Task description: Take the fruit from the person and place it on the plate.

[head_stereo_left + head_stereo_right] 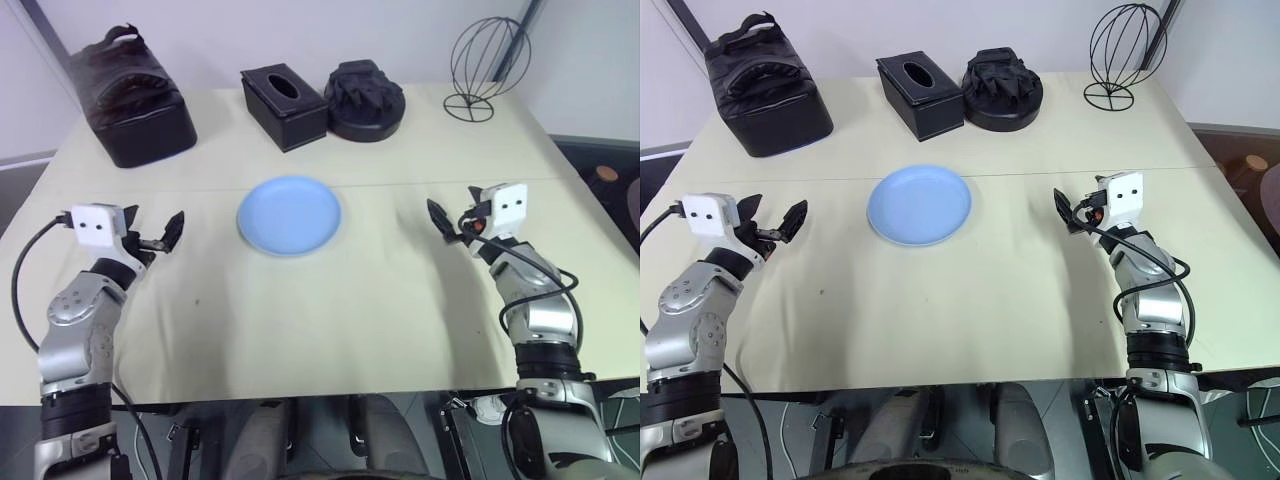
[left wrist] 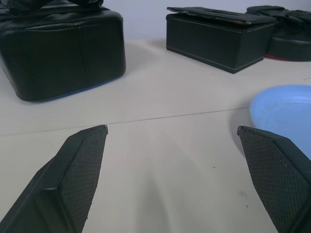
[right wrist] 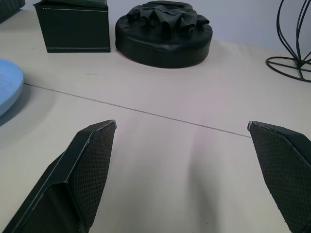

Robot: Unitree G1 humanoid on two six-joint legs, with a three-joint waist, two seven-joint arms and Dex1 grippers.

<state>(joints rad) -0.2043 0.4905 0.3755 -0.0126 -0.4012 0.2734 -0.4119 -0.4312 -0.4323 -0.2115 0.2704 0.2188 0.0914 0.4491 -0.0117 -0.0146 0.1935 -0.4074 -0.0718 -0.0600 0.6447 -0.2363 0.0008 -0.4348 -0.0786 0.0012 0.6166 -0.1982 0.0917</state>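
While our left gripper (image 1: 165,236) and right gripper (image 1: 447,226) hover above the beige table (image 1: 330,320) with fingers spread wide and empty, the round flat light-blue plate (image 1: 290,214) lies bare between them.

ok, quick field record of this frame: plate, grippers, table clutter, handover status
plate: light blue, flat on the table, mid-table, nothing on it
left gripper: open, empty, above the table left of the plate
right gripper: open, empty, right of the plate
far edge: black bag, black tissue box, round black lumpy object, wire stand
handover: not started
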